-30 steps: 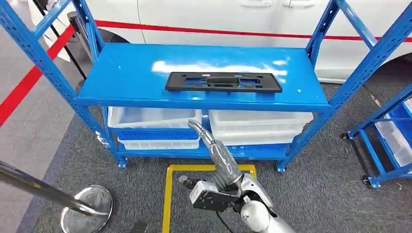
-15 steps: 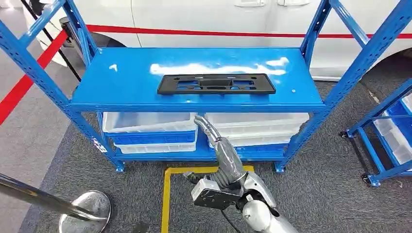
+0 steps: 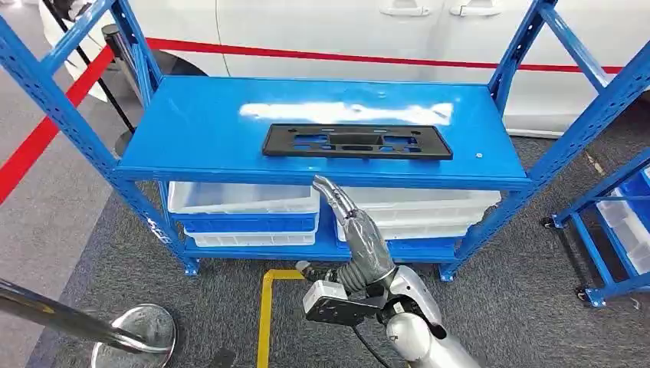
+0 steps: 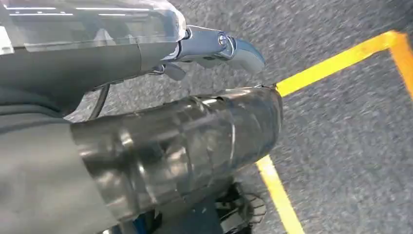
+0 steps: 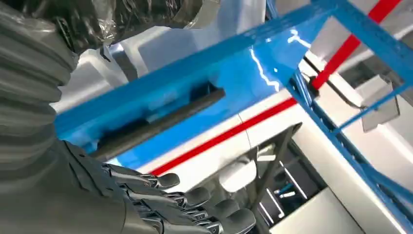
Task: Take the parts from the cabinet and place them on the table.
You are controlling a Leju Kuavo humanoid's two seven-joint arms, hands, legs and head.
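Rising now, the right hand (image 3: 343, 205) has climbed from the front of the bins a second ago to just under the shelf's front lip, while the camera itself has swayed a little, so the rack's drift across the picture is no move of the rack. From the head view the silver right arm (image 3: 414, 330) comes in at 5 o'clock and reaches toward 11, forearm wrapped in shiny film, hand stretched out long and flat with the fingertips leading. Its fingers (image 5: 195, 197) lie side by side, extended and only gently curved, and it holds nothing, touching neither plate nor shelf. And there's the part: a black plate (image 3: 357, 142), flat on the blue shelf (image 3: 199, 123), a touch right of centre and nearer the front edge, straight up at 12 o'clock from the fingertips. Its long axis runs 9 to 3, parallel to the shelf's front lip, its slotted face up. Below the shelf sit white bins (image 3: 241, 198) on the bottom tier. The left hand (image 4: 219, 46) hangs over grey carpet beside a yellow floor line (image 4: 341, 58); it is open. Behind the rack stands a white car (image 3: 345, 27) with a red barrier belt in front of it.
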